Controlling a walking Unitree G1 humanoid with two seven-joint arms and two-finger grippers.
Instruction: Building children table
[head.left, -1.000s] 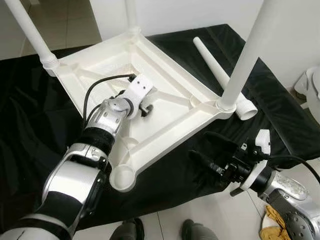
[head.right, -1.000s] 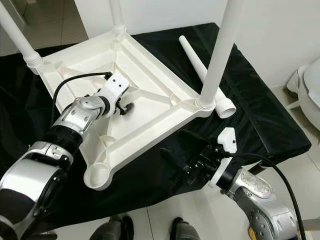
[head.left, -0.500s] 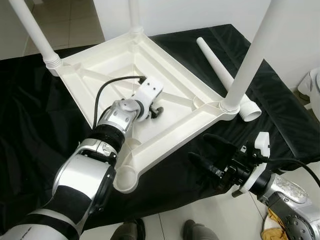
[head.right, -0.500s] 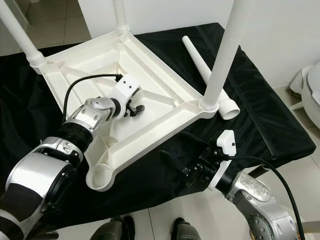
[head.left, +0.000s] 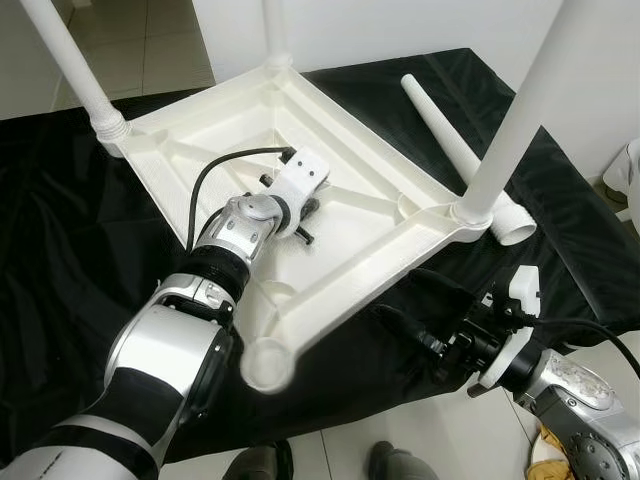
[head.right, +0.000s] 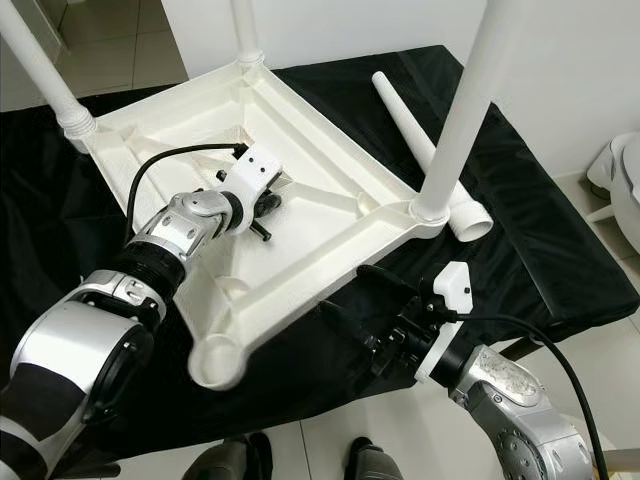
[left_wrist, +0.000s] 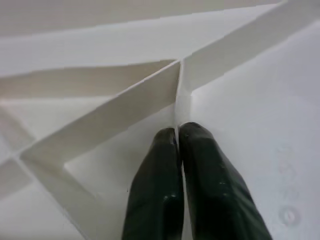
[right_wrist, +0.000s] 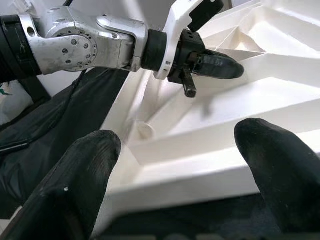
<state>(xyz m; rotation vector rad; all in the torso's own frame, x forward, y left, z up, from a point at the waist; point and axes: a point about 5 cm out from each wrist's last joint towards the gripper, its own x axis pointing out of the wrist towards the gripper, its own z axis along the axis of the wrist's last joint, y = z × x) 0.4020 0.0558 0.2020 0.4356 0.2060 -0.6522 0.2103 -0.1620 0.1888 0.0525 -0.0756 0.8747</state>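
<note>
In the left eye view the white children's table (head.left: 330, 190) lay upside down on the black-draped counter (head.left: 60, 250), a loose leg (head.left: 455, 150) beside it. The left wrist view showed the left pincer (left_wrist: 178, 131) clenched on a thin rib, tips against a rib junction. In the right wrist view the right pincer (right_wrist: 175, 145) stood released, facing the table's edge

table legs (head.left: 70, 60) cut off by top edge in the left eye view.
</note>
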